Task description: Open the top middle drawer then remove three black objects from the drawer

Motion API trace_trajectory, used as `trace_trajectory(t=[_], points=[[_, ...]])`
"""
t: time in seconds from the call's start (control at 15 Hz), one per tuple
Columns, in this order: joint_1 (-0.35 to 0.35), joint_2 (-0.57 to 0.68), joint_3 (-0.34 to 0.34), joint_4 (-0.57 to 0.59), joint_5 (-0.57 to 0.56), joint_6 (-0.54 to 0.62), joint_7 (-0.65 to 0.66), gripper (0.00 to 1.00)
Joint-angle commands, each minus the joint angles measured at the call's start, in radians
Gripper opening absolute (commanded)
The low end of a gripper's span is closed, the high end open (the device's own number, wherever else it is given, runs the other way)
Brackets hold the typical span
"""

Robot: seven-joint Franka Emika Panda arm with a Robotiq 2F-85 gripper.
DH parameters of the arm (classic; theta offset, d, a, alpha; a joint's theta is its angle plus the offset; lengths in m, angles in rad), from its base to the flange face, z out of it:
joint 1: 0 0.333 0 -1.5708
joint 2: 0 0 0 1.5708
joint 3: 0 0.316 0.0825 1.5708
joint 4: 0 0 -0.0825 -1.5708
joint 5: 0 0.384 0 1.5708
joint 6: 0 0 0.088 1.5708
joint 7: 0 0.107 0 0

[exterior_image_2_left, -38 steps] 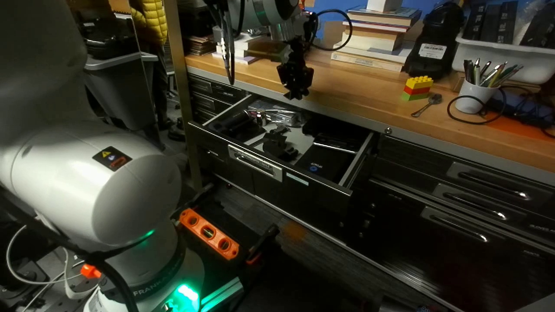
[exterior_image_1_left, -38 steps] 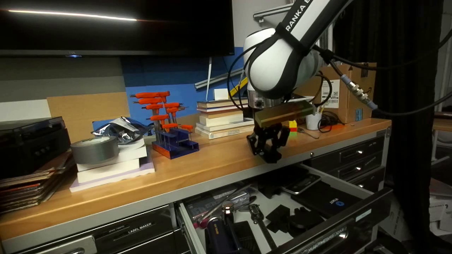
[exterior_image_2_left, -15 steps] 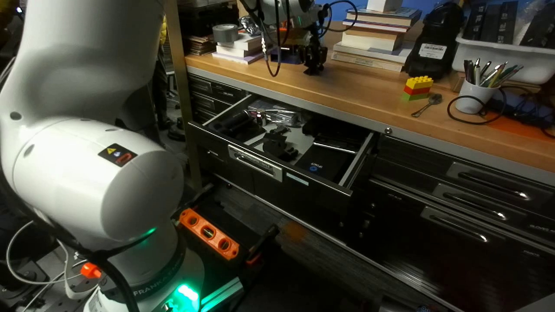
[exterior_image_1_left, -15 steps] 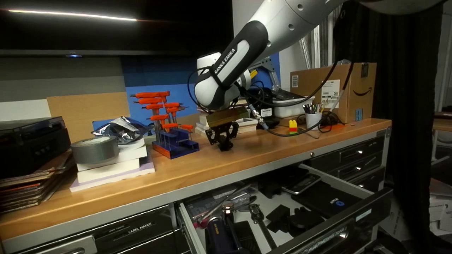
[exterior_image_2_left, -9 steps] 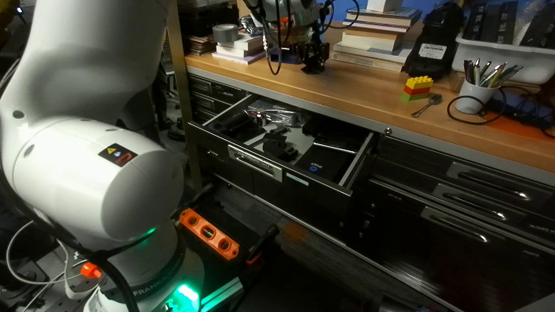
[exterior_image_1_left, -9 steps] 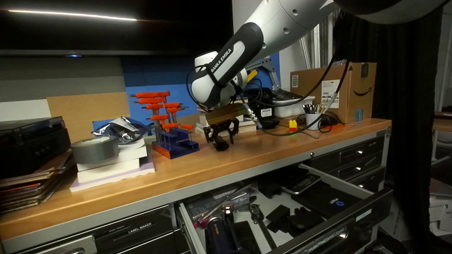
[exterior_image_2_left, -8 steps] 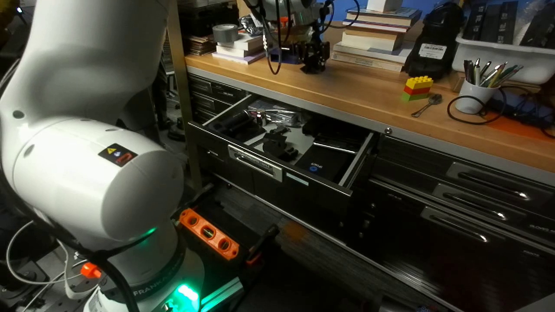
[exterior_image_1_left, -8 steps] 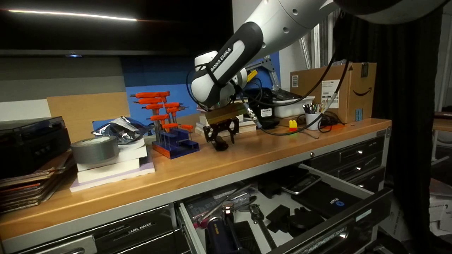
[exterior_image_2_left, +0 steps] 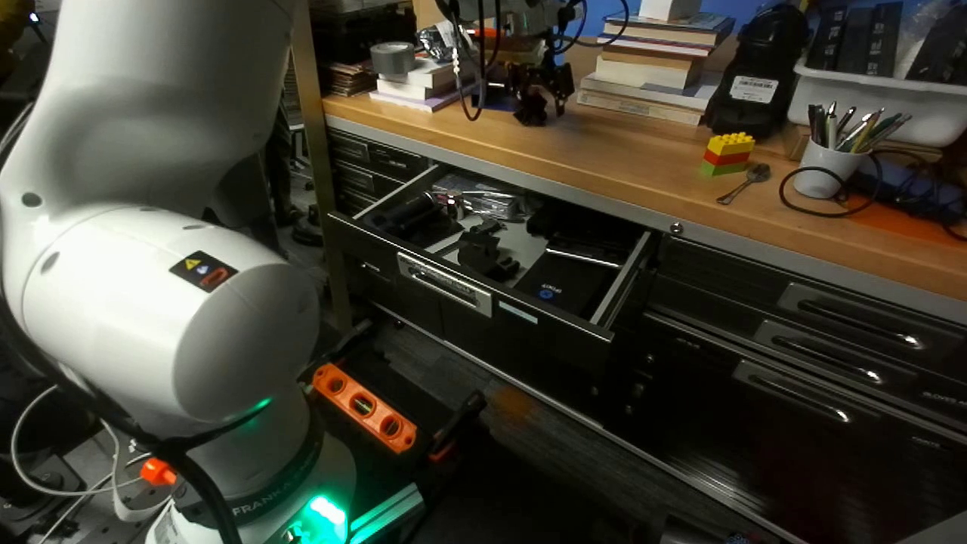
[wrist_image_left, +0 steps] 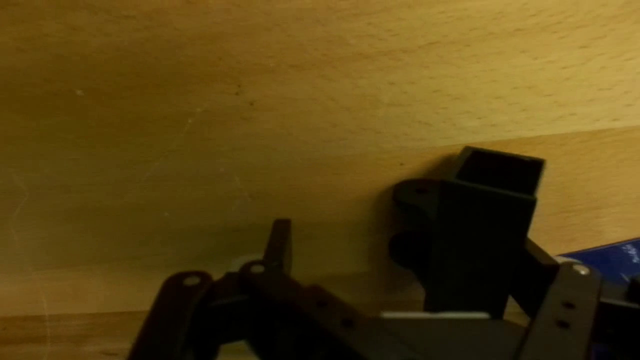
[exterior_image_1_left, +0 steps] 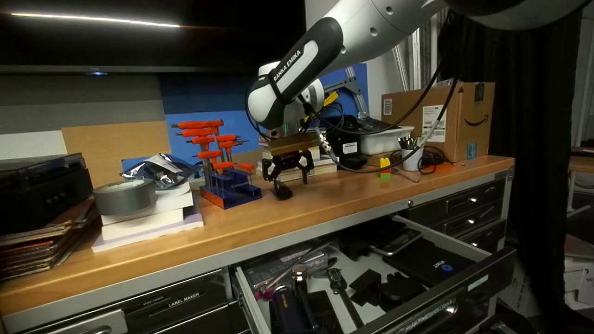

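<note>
1. Wrist view: the gripper (wrist_image_left: 407, 242) has its jaws spread well apart, nothing clamped. A black object (wrist_image_left: 480, 245) is just beside one jaw; can't tell if they touch.
2. Both exterior views put that object at the worktop (exterior_image_1_left: 352, 197) or very near it. Can't swear it's fully resting on the wood, but I'd count it as the first of the three out.
3. The top middle drawer (exterior_image_2_left: 566, 327) is pulled well out, so that half of the job looks done to me.
4. What's left: in an exterior view there's a flat-ish black piece (exterior_image_1_left: 366, 283) and a knobby black piece (exterior_image_1_left: 400, 291) lying right next to each other inside. My guess is those are the other two, though a dark lump (exterior_image_1_left: 355, 247) sits further back too, so don't quote me.
5. Next up, probably: lift clear without knocking the first one over, then head for the pair in the drawer.
</note>
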Motion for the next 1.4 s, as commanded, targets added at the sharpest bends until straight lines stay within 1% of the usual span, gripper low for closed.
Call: trace_trajectory(t=[0.0,0.27,0.4,0.67,0.8,1.07,1.33], points=[[-0.061,-0.037,0.062,0.006,0.127,-0.040,-0.131,1.00],[-0.105,-0.077,0.072,-0.009,0.217,-0.099,-0.188,1.00],[-0.119,-0.110,0.063,-0.033,0.228,-0.151,-0.200,1.00],[-0.148,-0.198,0.056,-0.129,0.236,-0.225,-0.221,1.00],[-0.157,-0.252,0.052,-0.207,0.231,-0.225,-0.222,1.00],[-0.172,-0.363,0.045,-0.401,0.223,-0.189,-0.228,1.00],[-0.166,-0.454,0.030,-0.608,0.175,-0.086,-0.203,1.00]])
